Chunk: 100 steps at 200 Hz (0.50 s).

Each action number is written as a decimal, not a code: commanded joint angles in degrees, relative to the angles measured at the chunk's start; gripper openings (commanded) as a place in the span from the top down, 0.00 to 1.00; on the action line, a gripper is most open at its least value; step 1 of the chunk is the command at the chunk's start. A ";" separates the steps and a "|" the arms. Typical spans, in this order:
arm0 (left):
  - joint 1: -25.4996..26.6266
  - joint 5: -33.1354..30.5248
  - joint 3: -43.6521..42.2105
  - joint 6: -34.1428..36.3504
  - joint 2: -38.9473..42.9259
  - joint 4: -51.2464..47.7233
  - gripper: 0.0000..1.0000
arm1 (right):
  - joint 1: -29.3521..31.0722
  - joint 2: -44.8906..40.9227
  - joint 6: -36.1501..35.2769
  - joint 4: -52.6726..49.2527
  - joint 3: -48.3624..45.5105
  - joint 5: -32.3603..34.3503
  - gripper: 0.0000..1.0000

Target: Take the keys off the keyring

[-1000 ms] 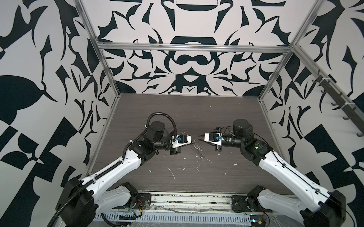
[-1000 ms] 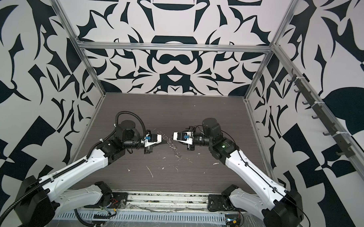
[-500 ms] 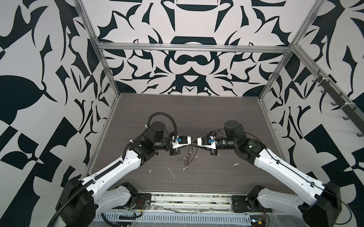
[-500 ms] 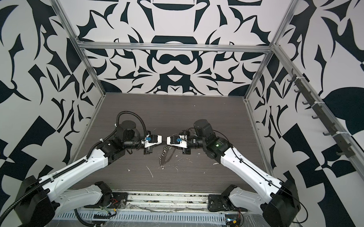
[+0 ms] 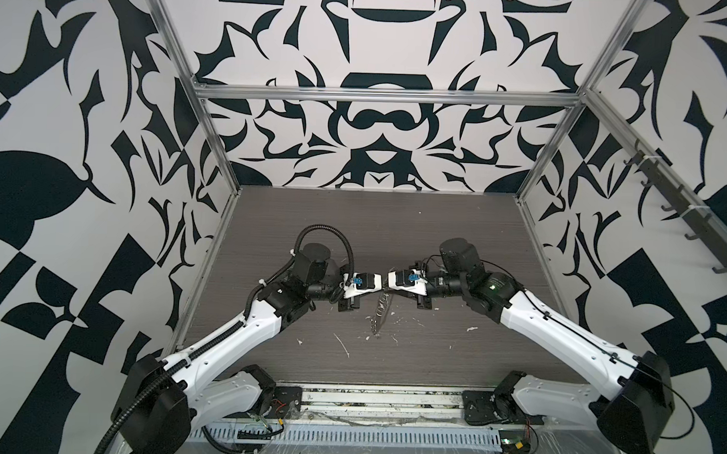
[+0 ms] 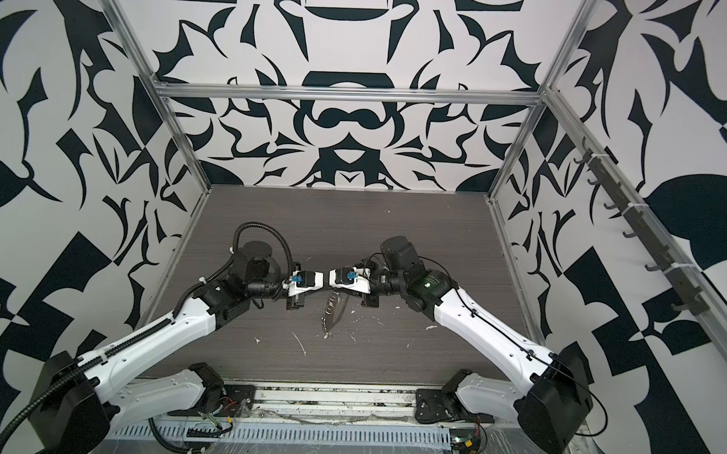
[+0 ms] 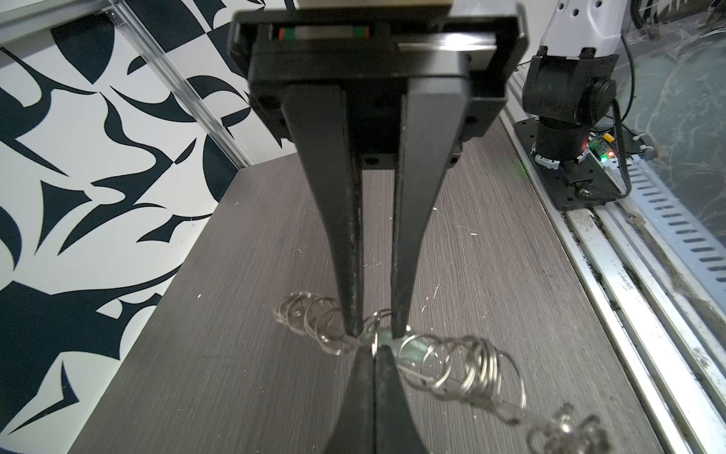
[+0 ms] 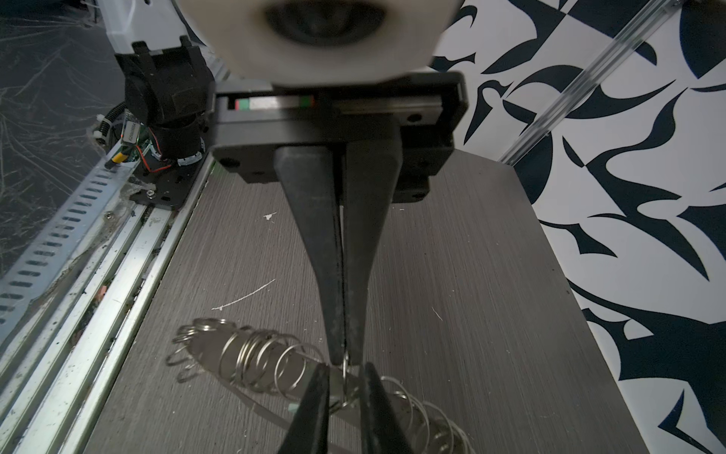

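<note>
Both grippers meet tip to tip above the middle of the table in both top views. The keyring (image 5: 378,314) (image 6: 331,312) hangs under them, clear of the table; its small silver rings (image 7: 475,369) (image 8: 255,361) are strung along a grey band. My left gripper (image 7: 373,350) (image 8: 345,353) (image 5: 379,294) is shut on one small ring. My right gripper (image 8: 345,367) (image 7: 376,334) (image 5: 389,293) straddles that ring and the band, jaws a narrow way apart; whether they pinch does not show. The keys, a pale mint tag (image 7: 414,348) (image 8: 292,407), lie against one right finger.
The dark wood-grain table (image 5: 457,239) carries white flecks and scratches (image 5: 343,346). Both arm bases and a metal rail (image 5: 381,397) run along the front edge. Patterned walls close the other three sides, with a hook rail (image 5: 686,214) on the right wall.
My right gripper has moved left until its tips meet the left gripper's. The keyring now hangs bunched under the meeting point. The left arm has hardly moved.
</note>
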State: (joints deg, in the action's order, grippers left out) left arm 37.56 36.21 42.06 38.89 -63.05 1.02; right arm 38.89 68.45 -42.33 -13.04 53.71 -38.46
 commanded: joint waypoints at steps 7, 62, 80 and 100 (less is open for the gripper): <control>-0.17 1.31 1.35 1.22 1.54 0.17 1.00 | 0.39 0.15 0.88 -0.58 2.84 0.31 0.83; -0.12 2.67 0.48 3.52 1.64 0.57 1.00 | 0.48 1.60 0.10 -2.60 4.02 0.39 0.98; -0.05 2.65 0.52 3.31 1.76 0.57 1.00 | 0.78 2.08 -1.26 -4.45 4.77 1.30 1.00; -0.12 2.46 0.54 3.04 1.92 0.48 1.00 | 0.92 2.00 -1.71 -4.34 5.08 1.63 1.00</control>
State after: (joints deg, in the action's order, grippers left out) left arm 37.45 36.36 42.06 40.97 -62.63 0.84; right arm 39.42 70.50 -43.22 -16.34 56.51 -37.91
